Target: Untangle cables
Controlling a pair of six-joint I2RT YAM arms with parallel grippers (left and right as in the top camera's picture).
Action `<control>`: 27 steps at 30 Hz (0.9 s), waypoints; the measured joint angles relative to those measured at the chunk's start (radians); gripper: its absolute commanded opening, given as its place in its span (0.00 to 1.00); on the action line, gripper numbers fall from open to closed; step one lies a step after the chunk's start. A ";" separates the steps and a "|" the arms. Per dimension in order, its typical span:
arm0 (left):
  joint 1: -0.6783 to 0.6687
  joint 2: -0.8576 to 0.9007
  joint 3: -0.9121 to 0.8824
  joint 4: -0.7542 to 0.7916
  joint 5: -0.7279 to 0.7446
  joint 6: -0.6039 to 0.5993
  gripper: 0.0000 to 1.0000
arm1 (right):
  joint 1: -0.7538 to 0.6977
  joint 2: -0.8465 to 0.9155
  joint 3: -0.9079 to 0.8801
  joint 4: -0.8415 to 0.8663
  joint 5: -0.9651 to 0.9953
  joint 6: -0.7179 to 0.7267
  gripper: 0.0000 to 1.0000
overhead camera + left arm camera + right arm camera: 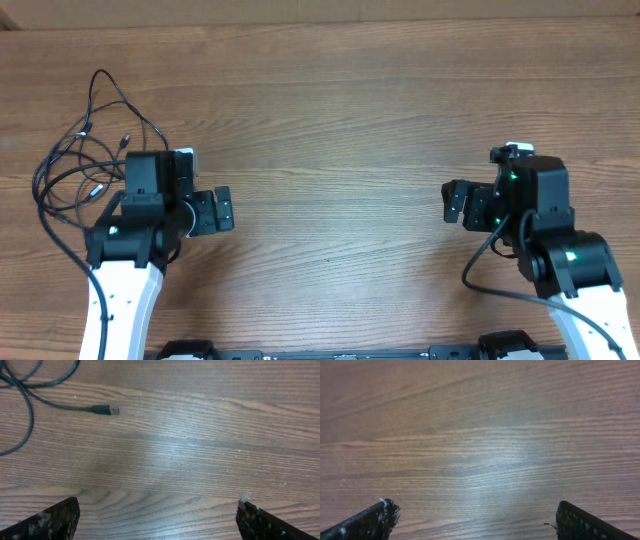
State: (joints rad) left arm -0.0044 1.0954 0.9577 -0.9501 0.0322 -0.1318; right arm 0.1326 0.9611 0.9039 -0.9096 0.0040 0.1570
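Note:
The cables [85, 150] lie in a loose tangle of thin black loops at the far left of the wooden table, partly under my left arm. Small plug ends [97, 187] show among them. My left gripper [224, 210] is open just right of the tangle, pointing toward the table's middle, holding nothing. In the left wrist view, one cable [30, 405] curves in from the upper left and ends in a black and silver plug [107, 410], well ahead of my open left gripper [157, 512]. My right gripper [452, 203] is open at the right, over bare wood [477, 510], far from the cables.
The table's far edge [320, 20] runs along the top. Thicker black arm wiring [478, 265] loops beside the right arm. The arm bases [350, 352] line the near edge. Bare wood [335, 190] separates the two grippers.

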 measured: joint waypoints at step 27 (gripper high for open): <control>0.000 0.360 -0.003 0.008 -0.003 0.000 0.99 | -0.042 -0.941 -0.790 0.793 0.004 -0.079 1.00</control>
State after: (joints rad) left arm -0.0044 1.4555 0.9550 -0.9424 0.0288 -0.1318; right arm 0.0902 0.0196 0.1135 -0.1169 0.0082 0.0780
